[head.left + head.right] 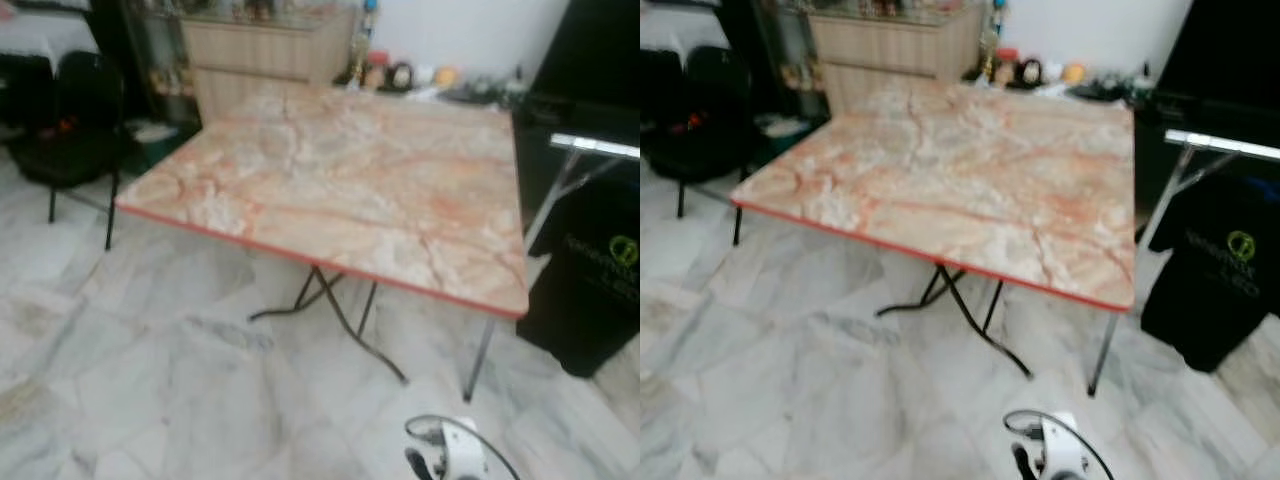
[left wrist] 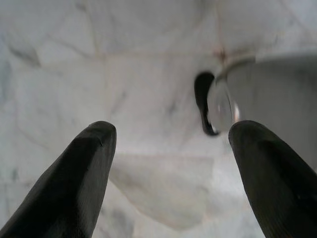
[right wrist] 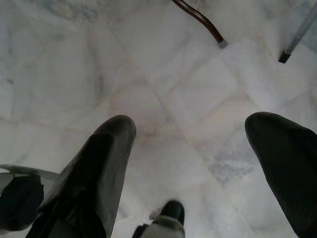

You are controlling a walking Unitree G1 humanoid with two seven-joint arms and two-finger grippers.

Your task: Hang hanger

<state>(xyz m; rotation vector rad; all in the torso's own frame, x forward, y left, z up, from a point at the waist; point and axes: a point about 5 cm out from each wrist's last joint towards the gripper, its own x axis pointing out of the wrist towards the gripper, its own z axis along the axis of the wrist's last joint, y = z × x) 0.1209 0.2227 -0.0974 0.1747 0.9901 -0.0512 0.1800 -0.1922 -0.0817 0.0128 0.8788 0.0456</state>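
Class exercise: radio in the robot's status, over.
Left gripper open, over marble floor. Right gripper open, empty. No hanger held. Black shirt hangs on rack right of folding table.

Even daylight, soft blur throughout; wrist views' near fingers [image 2: 74, 183] out of focus.

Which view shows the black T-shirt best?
The right eye view: the black T-shirt hangs from a silver rail right of the marble table, logo visible. The left eye view cuts it at the frame edge. The wrist views show floor.
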